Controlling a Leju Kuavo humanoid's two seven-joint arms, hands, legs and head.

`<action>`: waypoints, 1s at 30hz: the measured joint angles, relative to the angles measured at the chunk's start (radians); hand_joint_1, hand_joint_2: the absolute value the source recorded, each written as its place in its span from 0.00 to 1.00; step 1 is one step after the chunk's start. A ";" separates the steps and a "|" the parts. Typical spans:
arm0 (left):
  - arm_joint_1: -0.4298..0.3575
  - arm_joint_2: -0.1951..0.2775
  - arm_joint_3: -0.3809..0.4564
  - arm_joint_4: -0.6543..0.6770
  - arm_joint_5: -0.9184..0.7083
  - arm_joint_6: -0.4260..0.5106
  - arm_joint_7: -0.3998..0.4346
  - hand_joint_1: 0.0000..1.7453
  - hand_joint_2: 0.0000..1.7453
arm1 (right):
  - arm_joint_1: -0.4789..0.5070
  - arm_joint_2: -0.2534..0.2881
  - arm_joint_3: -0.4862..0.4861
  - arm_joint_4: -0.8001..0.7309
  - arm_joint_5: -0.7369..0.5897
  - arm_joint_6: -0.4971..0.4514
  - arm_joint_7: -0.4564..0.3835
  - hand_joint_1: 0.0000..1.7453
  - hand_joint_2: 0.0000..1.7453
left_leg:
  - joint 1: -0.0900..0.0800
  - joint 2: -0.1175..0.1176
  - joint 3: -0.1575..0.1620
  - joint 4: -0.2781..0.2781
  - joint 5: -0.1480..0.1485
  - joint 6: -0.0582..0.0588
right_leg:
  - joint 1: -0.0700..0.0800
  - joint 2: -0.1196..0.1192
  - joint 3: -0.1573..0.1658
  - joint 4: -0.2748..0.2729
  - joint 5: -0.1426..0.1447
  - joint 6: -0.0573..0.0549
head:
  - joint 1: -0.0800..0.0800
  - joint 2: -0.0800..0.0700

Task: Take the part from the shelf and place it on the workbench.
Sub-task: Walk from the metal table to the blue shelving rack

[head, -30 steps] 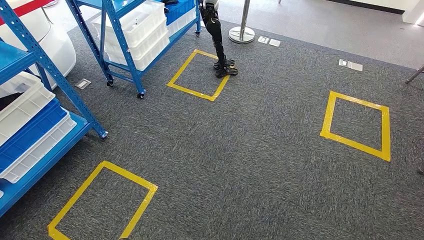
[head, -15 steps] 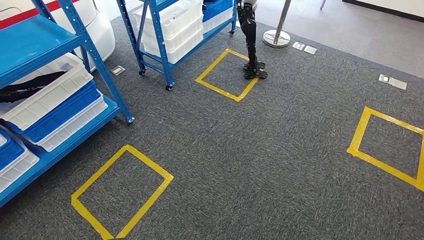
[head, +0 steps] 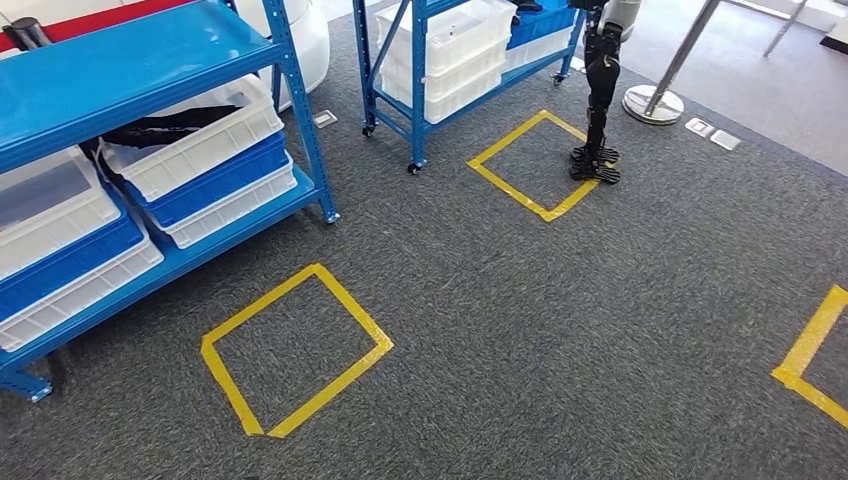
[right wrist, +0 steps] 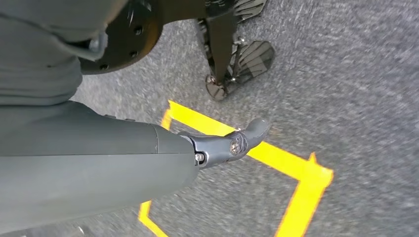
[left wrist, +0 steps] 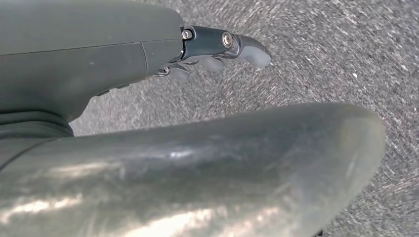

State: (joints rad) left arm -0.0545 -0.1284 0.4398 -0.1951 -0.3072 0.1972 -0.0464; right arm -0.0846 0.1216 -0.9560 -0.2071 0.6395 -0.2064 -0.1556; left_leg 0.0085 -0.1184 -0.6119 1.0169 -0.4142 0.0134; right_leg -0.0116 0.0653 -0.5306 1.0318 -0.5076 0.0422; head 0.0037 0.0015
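Left hand (left wrist: 148, 123): fills most of frame, hanging over floor. Thick grey thumb (left wrist: 222, 168) in foreground, smooth, glossy, w/ light reflections along its length, tip rounded. Behind it, grey cover, then darker fingers (left wrist: 217, 47) w/ two small screws and pale grey tips, stretched out, apart from thumb; nothing held. Carpet (left wrist: 321, 59): dark grey, speckled w/ lighter flecks, slightly blurred, seen past fingers and thumb.

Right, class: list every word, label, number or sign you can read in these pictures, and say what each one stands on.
None can be read.
White bins and blue bins on the near shelf: no label visible.
Yellow tape square on the carpet: plain, no writing.
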 joint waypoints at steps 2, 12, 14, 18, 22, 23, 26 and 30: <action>0.001 0.001 0.000 0.000 -0.001 0.000 -0.001 0.00 0.00 | -0.002 0.000 0.000 0.000 0.000 0.000 0.000 0.00 0.00 | -0.003 -0.020 -0.005 -0.001 0.006 -0.011 | 0.004 0.012 0.014 -0.032 0.012 -0.013 | -0.001 0.000; 0.008 0.004 0.000 0.000 -0.001 0.000 -0.005 0.00 0.00 | 0.002 0.002 -0.001 0.000 0.002 0.005 -0.001 0.00 0.00 | 0.004 0.123 -0.110 0.241 -0.113 -0.043 | 0.004 -0.137 0.013 -0.037 0.026 -0.052 | -0.016 0.000; 0.007 0.005 0.000 0.000 -0.001 0.000 -0.005 0.00 0.00 | 0.001 0.003 -0.001 0.000 0.003 0.006 -0.001 0.00 0.00 | 0.003 0.163 -0.026 0.104 -0.057 -0.041 | 0.007 -0.160 0.017 -0.036 0.022 -0.047 | -0.017 0.000; 0.003 0.006 0.000 0.000 -0.001 0.000 -0.003 0.00 0.00 | -0.004 0.002 -0.001 0.000 0.006 0.006 -0.001 0.00 0.00 | -0.007 0.172 0.020 0.011 -0.033 -0.017 | 0.016 -0.200 0.025 -0.036 0.014 -0.028 | -0.010 0.000; 0.002 0.006 0.000 0.000 0.000 0.000 0.000 0.00 0.00 | -0.007 0.002 -0.001 0.000 0.006 0.006 -0.001 0.00 0.00 | 0.002 0.124 0.012 0.000 -0.015 0.012 | 0.008 -0.117 -0.019 0.059 -0.040 -0.018 | -0.006 0.000; 0.001 0.006 0.000 0.000 0.000 0.000 0.001 0.00 0.00 | -0.006 0.002 -0.001 0.000 0.006 0.006 -0.001 0.00 0.00 | 0.002 0.111 0.007 0.000 -0.012 0.016 | 0.007 -0.088 -0.052 0.129 -0.072 -0.021 | -0.003 0.000; 0.000 0.006 0.000 0.000 0.002 0.000 0.001 0.00 0.00 | 0.000 0.002 -0.001 0.000 0.006 0.006 -0.001 0.00 0.00 | 0.001 0.063 -0.003 0.001 -0.004 0.019 | 0.005 -0.069 -0.121 0.263 -0.112 -0.015 | -0.002 0.000; 0.001 0.004 0.000 0.000 0.002 0.000 0.000 0.00 0.00 | -0.002 0.000 -0.001 0.000 0.008 0.005 -0.001 0.00 0.00 | 0.001 0.003 -0.006 0.001 0.008 0.005 | -0.001 -0.006 -0.006 0.016 -0.007 0.004 | -0.002 0.000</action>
State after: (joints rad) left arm -0.0530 -0.1241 0.4399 -0.1949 -0.3048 0.1970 -0.0464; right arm -0.0869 0.1216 -0.9571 -0.2075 0.6471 -0.2013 -0.1566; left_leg 0.0092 -0.1155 -0.6183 1.0179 -0.4066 0.0186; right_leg -0.0124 0.0588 -0.5370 1.0482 -0.5148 0.0458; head 0.0017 0.0015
